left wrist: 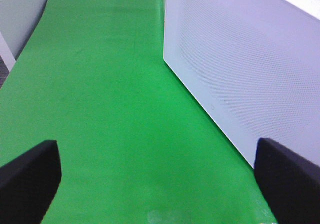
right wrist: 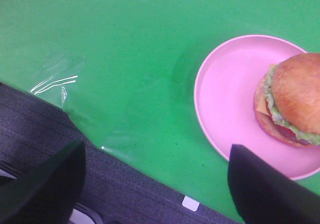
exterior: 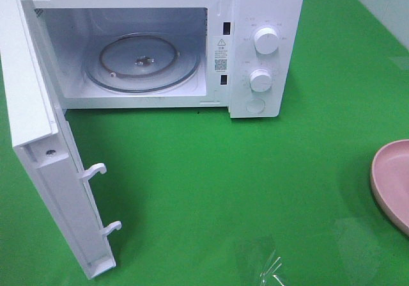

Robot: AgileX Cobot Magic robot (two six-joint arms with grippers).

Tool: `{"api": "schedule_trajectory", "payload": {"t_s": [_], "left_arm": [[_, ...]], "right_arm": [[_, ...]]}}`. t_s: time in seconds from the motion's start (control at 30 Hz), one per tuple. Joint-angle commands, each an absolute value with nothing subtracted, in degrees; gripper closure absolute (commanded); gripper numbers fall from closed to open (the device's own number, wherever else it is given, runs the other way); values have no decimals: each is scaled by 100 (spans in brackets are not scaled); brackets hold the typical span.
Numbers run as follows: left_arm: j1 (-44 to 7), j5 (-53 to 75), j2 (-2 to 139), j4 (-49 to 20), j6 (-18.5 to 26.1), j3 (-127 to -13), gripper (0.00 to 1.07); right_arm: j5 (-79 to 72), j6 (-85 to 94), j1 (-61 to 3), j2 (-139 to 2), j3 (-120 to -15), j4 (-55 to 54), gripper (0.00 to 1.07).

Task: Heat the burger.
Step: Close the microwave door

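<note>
1. White microwave [exterior: 255, 43] at far centre-left of green desk [exterior: 223, 183]; door [exterior: 45, 164] swung fully out toward near left, two latch hooks [exterior: 96, 169] on its edge. Top of the oven cut by the frame.
2. Cavity lit, glass turntable [exterior: 142, 63] inside, nothing on it. Small dark mark at its hub, too small to identify.
3. Two round knobs [exterior: 266, 39] and a round button [exterior: 256, 105] on right panel; lettering around them too faint to read.
4. Pink plate [exterior: 391, 183] at right edge of overhead view, more than half cut off; burger not visible from there.
5. Right wrist view: burger [right wrist: 292, 98] sitting on pink plate [right wrist: 230, 98], toward one side of it, partly cut by frame edge. Bun top, lettuce, cheese corner visible; patty hard to separate from shadow.
6. Right tool [right wrist: 155, 184] part open, holding nothing, above near desk edge beside plate, not touching it. Only dark blurred fingertips [right wrist: 45, 184] visible.
7. Left tool [left wrist: 157, 176] spread wide, holding nothing, over bare green cloth with white perforated panel [left wrist: 245, 63] close by; only fingertips [left wrist: 30, 179] visible.
8. Neither tool nor arm visible in overhead view.
9. Glare patches [exterior: 268, 270] on near desk, clear film or reflection, cannot tell which.
</note>
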State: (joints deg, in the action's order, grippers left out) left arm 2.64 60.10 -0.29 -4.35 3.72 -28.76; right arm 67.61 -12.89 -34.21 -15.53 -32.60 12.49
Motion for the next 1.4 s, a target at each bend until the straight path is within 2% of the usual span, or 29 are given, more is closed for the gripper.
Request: {"api": "schedule_trajectory", "payload": {"t_s": [0.03, 0.13, 0.2, 0.3, 0.37, 0.47, 0.53, 1.4], "left_arm": [[286, 5970, -149, -464, 361, -2859, 9], [286, 5970, -149, -464, 361, -2859, 9], [286, 5970, -149, -464, 361, -2859, 9], [286, 5970, -149, -464, 361, -2859, 9], [286, 5970, -149, -464, 361, -2859, 9], [286, 5970, -149, -464, 361, -2859, 9], [286, 5970, -149, -464, 361, -2859, 9], [286, 5970, -143, -458, 361, -2859, 9]], "right_arm": [[6555, -1043, -2882, -1197, -3168, 1060, 31], [6417, -854, -2561, -985, -3151, 957, 31], [6154, -430, -1914, -533, -3146, 602, 31], [6108, -367, -1811, -441, -3146, 493, 31], [5867, -338, -1432, -63, -3140, 241, 31], [5798, -338, -1335, 23, -3105, 235, 31], [5758, -367, -1054, 172, -2882, 378, 31], [5758, -453, -1008, 172, -2899, 424, 32]]}}
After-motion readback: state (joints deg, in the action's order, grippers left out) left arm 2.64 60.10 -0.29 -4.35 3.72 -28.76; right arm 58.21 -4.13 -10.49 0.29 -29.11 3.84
